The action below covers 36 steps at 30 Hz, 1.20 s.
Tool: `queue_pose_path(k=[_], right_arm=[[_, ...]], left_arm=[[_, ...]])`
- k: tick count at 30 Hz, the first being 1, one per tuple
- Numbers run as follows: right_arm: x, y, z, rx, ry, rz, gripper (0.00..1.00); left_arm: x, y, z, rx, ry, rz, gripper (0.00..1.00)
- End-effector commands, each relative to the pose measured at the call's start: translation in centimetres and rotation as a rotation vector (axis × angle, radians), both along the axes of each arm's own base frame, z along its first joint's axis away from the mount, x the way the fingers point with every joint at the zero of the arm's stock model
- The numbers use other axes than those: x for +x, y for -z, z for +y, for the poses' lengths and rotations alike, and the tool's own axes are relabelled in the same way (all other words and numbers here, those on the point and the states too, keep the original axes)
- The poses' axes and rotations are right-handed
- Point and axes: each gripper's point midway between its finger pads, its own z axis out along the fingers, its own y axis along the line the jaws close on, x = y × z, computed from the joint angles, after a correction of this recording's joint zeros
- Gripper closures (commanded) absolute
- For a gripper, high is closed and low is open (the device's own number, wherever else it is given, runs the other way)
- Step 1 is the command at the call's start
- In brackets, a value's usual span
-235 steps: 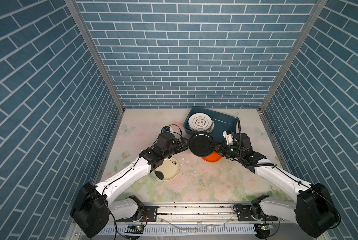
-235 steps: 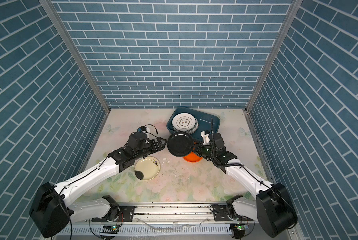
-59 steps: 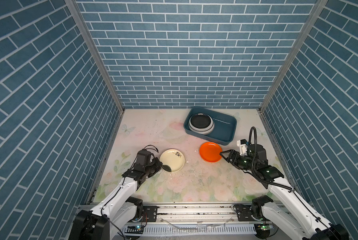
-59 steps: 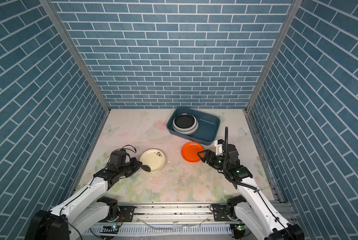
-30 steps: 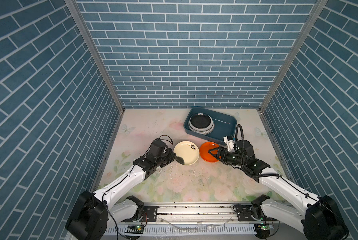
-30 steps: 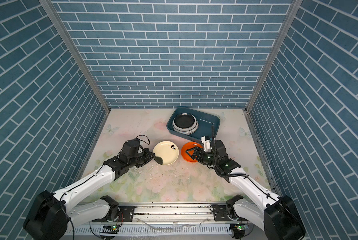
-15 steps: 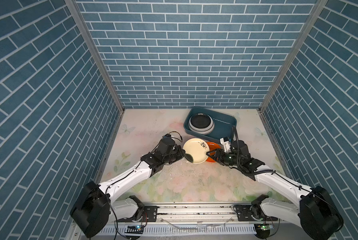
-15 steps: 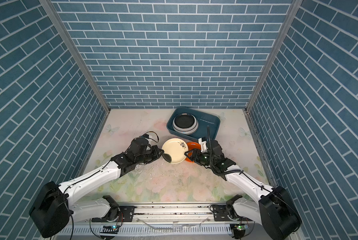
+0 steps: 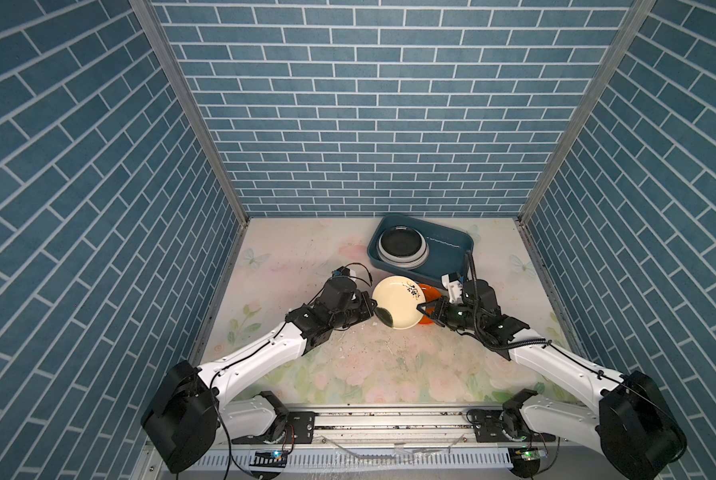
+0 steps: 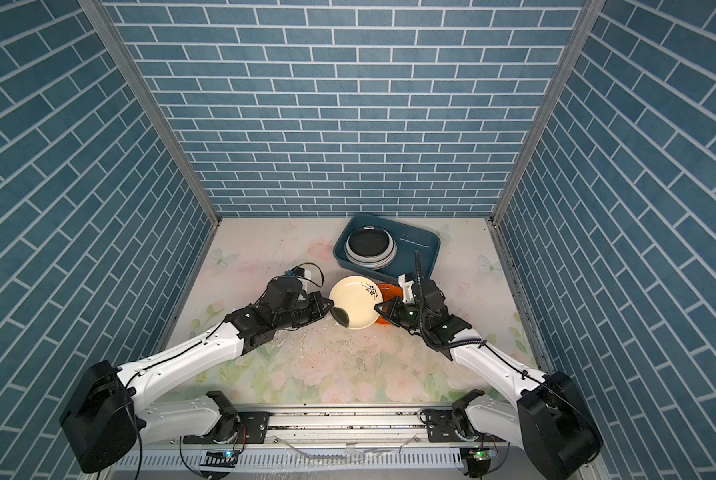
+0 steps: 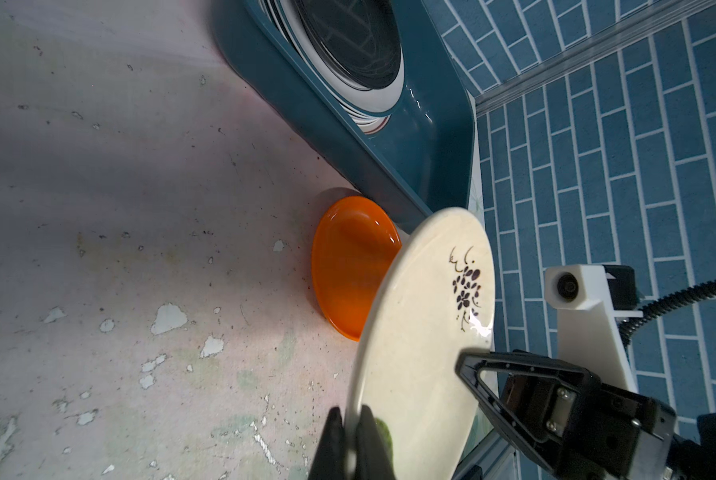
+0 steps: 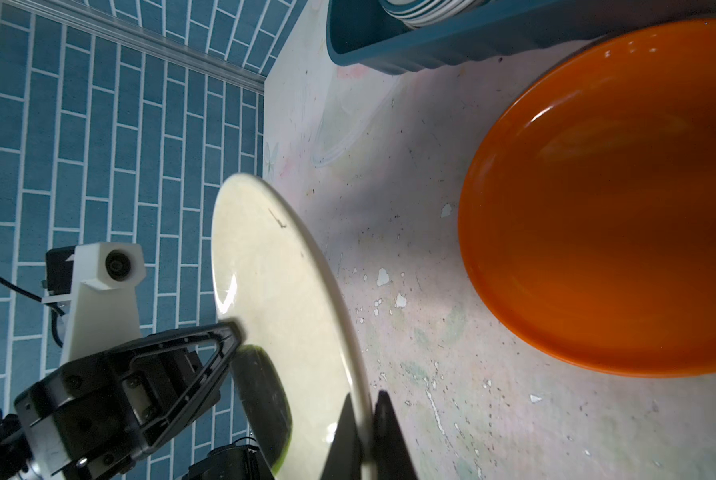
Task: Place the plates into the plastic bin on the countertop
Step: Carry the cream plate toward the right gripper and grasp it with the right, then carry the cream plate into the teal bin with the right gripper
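Countertop bears one orange plate; one cream plate hangs gripped.

I count two pincers of mine, the left pincer and the right pincer, with one cream plate between them. One orange plate lies on the one countertop. There is one plastic bin, and in it one stack: one black plate on top and several white-rimmed plates beneath, nested too tightly for me to number.
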Motion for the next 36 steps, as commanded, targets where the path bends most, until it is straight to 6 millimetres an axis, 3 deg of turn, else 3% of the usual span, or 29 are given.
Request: queue_pose_path(k=[1, 3, 4, 8, 13, 23, 31, 36], right_arm=[[0.6, -1.9, 0.4, 0.023, 0.003, -0.056, 1.0], [0.9, -1.8, 0.2, 0.012, 0.018, -0.056, 1.0], [1.0, -1.7, 0.1, 0.003, 0.025, -0.054, 1.0], [1.7, -1.6, 0.1, -0.037, 0.036, -0.052, 1.0], [3.1, -1.3, -0.1, -0.123, 0.049, -0.042, 1.0], [7.5, -1.9, -0.2, -0.17, 0.091, -0.039, 1.0], [14.0, -1.9, -3.2, -0.217, 0.196, -0.025, 1.0], [18.0, -1.4, -3.4, -0.286, 0.215, -0.033, 1.0]], left_arm=[[0.4, -1.3, 0.5, 0.016, -0.02, -0.038, 0.72], [0.5, -1.5, 0.9, 0.028, -0.029, -0.051, 0.39], [0.5, -1.8, 1.1, 0.035, -0.031, -0.061, 0.27], [0.5, -2.9, 2.0, 0.069, -0.032, -0.106, 0.01], [0.6, -3.9, 4.4, 0.125, -0.071, -0.159, 0.0], [1.8, -3.6, 7.8, 0.154, -0.099, -0.148, 0.0], [2.4, -3.1, 9.6, 0.229, -0.111, -0.197, 0.0], [2.5, -3.3, 10.9, 0.272, -0.129, -0.255, 0.01]])
